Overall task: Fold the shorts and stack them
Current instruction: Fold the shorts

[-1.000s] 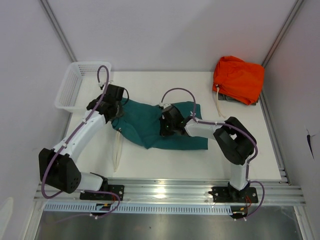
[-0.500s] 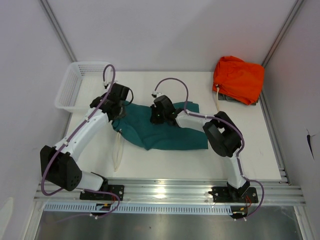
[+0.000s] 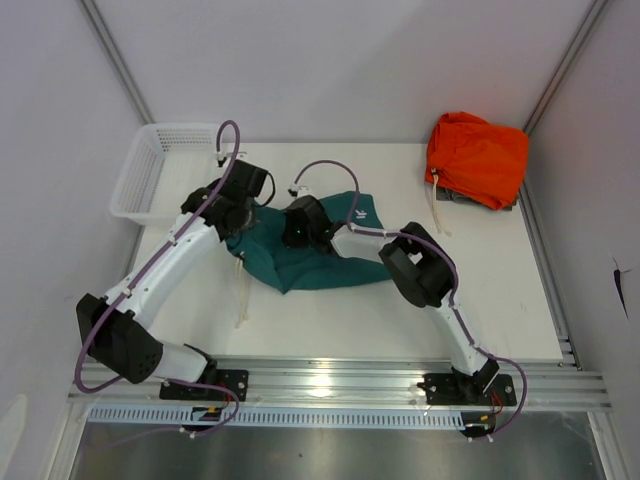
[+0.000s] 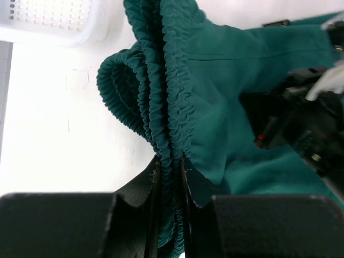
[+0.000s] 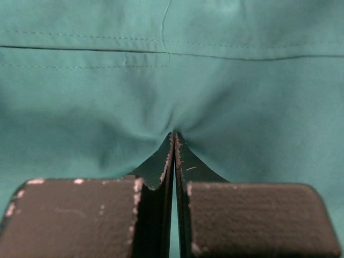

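Observation:
The teal-green shorts (image 3: 320, 262) lie bunched in the middle of the white table, with the cream drawstring (image 3: 240, 292) trailing off their left side. My left gripper (image 3: 240, 213) is shut on the gathered elastic waistband (image 4: 166, 97) at the shorts' left end. My right gripper (image 3: 297, 228) is shut on a pinch of the shorts' fabric (image 5: 172, 91) near the top middle, close to the left gripper. The right arm reaches across the cloth and hides part of it.
A white mesh basket (image 3: 150, 175) stands at the back left, just beyond the left gripper. A folded orange garment (image 3: 477, 157) lies at the back right. An aluminium rail (image 3: 330, 378) runs along the near edge.
My right gripper has dragged its pinch of fabric leftward and away from me, sliding the shorts' right part toward the left. My left gripper has shifted slightly away with the waistband.

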Tool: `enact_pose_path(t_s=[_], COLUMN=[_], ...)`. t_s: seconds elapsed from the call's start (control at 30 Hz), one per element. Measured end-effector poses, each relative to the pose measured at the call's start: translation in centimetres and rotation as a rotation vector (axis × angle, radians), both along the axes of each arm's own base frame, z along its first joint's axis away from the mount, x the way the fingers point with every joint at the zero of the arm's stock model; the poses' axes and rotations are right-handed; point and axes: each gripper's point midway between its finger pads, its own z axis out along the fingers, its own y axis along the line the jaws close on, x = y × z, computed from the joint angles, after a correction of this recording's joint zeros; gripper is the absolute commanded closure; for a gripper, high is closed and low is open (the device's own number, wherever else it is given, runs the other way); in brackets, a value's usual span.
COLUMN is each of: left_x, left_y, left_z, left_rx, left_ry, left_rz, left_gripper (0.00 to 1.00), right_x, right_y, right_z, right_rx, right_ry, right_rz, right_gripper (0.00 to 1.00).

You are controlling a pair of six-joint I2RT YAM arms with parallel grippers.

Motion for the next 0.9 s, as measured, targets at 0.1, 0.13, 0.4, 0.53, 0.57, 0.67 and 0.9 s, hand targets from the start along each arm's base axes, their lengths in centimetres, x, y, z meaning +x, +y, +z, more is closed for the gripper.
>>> enact_pose_path(t_s=[0.1,0.13,0.4,0.53,0.57,0.67,0.9], left_x=[-0.1,-0.2,-0.4,-0.6,-0.6,-0.5,-0.6], left_y=[0.1,0.2,0.5,0.6,0.6,0.7,1.0], left_z=[0.1,0.1,1.3,1.5,1.6,2.2,2.3], left_rx=[0.019,0.026,0.057,0.063,0.065,0.068,0.089], left_ry=[0.005,0.011,0.008,0.012,0.013,0.004,0.006], left_rz=[-0.013,-0.018,-0.036,-0.039,-0.04,-0.042,-0.039], left_gripper=[0.81,0.81,0.81,0.81,0.81,0.81,0.81], right_x=[-0.2,-0.3,-1.2,-0.6,-0.5,0.0,1.8], right_y=[2.4,3.0,4.0,2.6,1.8,0.4,-2.5], right_z=[0.0,0.1,0.2,0.7,1.0,2.8,10.8], right_rx=[0.022,0.028,0.027,0.012,0.003,-0.002,0.063], right_ry=[-0.006,-0.008,0.018,0.029,0.032,0.019,-0.076], right_rz=[0.019,0.025,0.044,0.026,0.02,0.009,-0.01], right_gripper=[1.0,1.0,1.0,1.0,1.0,1.0,0.87])
